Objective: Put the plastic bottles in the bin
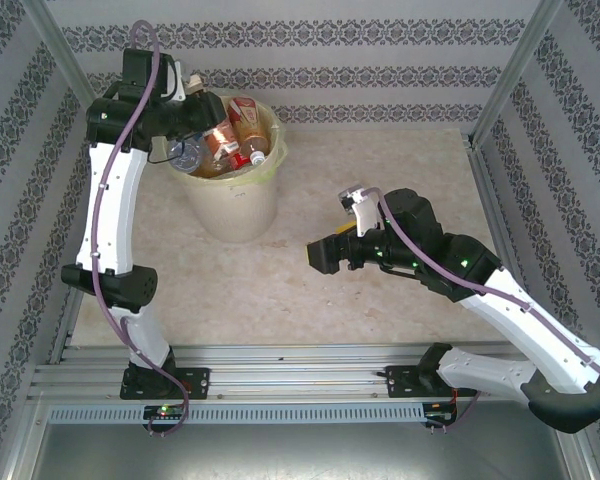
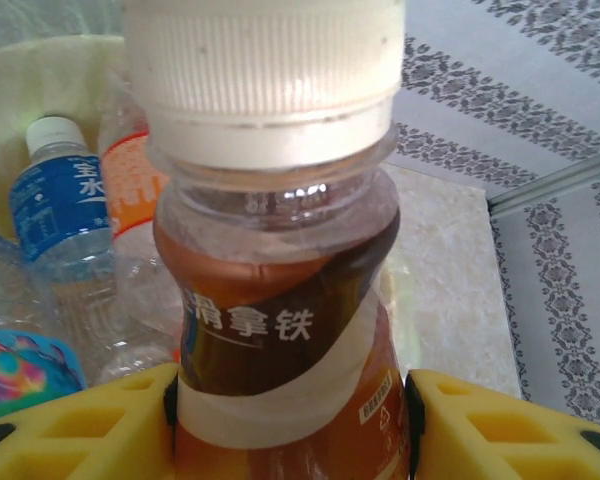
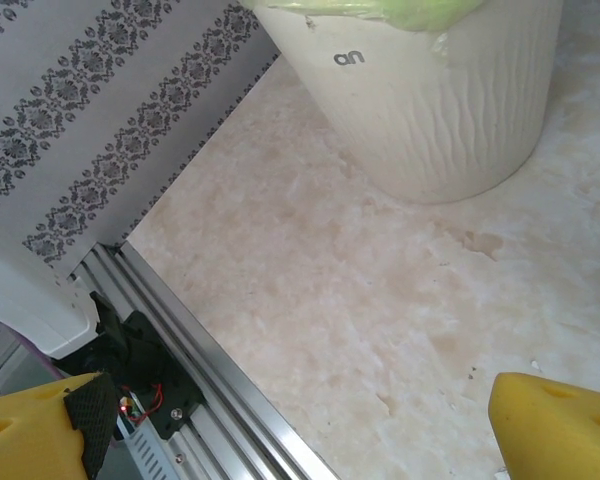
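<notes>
While the left gripper (image 2: 290, 440) is opening around a brown-labelled bottle (image 2: 280, 330), its yellow fingers (image 2: 80, 435) on either side of the body below the white cap (image 2: 265, 80), I take the step in hand to be the drop. In the overhead view that arm reaches to the far-left side of the bin (image 1: 230, 205), which stands near the table's (image 1: 380, 180) far edge, towards its left corner. The bottle hangs at the bin's rim there. Several bottles (image 1: 235, 135) lie inside the liner, and through the left wrist camera I make out a blue-labelled bottle (image 2: 55, 200) and an orange-labelled bottle (image 2: 130, 180) just behind the one I am releasing.

From here I cannot tell whether the bottle sits fully inside the rim. I judge the next move calls for letting the jaws open further so the bottle falls onto the pile and not outside the wall.

Further right, the right gripper (image 1: 325, 255) hovers over the middle of the table, nearer its right edge and well apart from the bin. Its jaws stand wide with nothing between them, bare tabletop showing under the fingertips in its wrist view. I would hold it there until the left arm has let go.
</notes>
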### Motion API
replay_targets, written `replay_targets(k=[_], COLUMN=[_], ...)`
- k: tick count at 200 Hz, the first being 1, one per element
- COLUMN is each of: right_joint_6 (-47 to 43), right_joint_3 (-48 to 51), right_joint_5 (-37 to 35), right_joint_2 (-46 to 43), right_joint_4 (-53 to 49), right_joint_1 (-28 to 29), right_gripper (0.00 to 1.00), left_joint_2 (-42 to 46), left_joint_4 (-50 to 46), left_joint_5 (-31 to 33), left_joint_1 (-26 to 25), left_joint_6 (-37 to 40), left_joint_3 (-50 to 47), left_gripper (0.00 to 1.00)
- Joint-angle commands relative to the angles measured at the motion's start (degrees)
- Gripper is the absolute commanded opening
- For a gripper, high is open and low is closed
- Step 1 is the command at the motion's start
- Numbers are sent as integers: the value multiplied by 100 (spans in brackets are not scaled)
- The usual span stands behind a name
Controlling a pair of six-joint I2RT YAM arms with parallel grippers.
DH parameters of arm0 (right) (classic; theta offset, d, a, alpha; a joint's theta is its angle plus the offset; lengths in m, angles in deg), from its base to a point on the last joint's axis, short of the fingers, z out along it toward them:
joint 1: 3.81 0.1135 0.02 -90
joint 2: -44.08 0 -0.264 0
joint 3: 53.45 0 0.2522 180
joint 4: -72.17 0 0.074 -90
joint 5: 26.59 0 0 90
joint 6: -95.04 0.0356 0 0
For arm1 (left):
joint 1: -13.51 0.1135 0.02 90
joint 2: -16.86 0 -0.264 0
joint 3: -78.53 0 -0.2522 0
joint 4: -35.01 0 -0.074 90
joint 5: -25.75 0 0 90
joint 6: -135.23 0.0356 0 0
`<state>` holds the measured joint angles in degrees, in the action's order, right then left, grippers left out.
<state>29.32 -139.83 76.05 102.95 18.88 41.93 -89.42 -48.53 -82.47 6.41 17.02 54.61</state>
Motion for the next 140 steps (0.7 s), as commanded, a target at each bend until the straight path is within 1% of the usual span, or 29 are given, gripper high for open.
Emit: replay_targets(k=[1, 59, 82, 140], right_joint_6=[108, 120, 116, 152], right_joint_3=[70, 81, 99, 177], right_joint_5=[-63, 36, 43, 45], right_joint_2=[-95, -61, -72, -114], right_joint_4=[-94, -74, -82, -74], right_joint_1=[-86, -189, -203, -249], right_gripper=[96, 96, 96, 96], left_joint_2=[-22, -245, -363, -558], left_joint_4=[-327, -230, -198, -177], left_joint_5=[-309, -773, -1001, -1071], left_joint_1=[245, 659, 734, 832], left_joint_6=[114, -24, -79, -124], left_joint_3=[199, 207, 201, 199], left_gripper=[56, 61, 63, 70])
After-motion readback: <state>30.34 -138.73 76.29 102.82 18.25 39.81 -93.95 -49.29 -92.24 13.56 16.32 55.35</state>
